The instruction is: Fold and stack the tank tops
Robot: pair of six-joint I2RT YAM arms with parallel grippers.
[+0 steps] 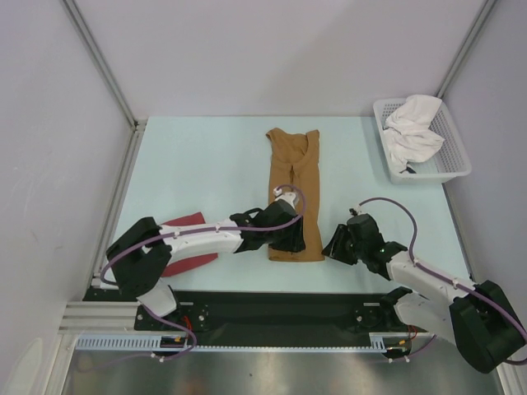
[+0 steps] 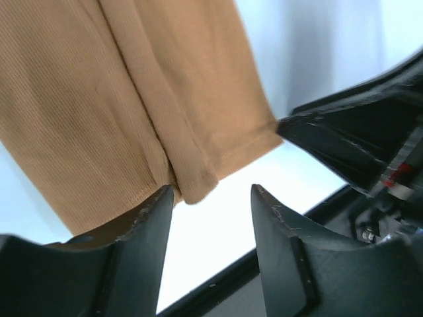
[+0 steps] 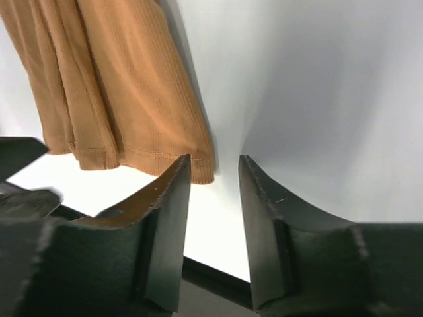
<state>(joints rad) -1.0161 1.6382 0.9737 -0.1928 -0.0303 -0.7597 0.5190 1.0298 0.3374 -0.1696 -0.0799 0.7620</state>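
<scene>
tan top point(image 1: 295, 177): folded long, mid table | left gripper point(image 2: 211, 193): jaws spread, empty, hem at 11 o'clock | right gripper point(image 3: 215, 162): jaws spread, empty, hem at 11 o'clock | red top point(image 1: 193, 262): 8 o'clock of tan top

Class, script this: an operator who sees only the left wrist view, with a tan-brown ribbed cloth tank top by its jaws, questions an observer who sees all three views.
Operator: Where is the second top?
Observer: A dark red cloth tank top lies at the near left, partly under the left arm.
Operator: Anything at the far right?
Observer: A white plastic mesh basket holding crumpled white cloth.
</scene>
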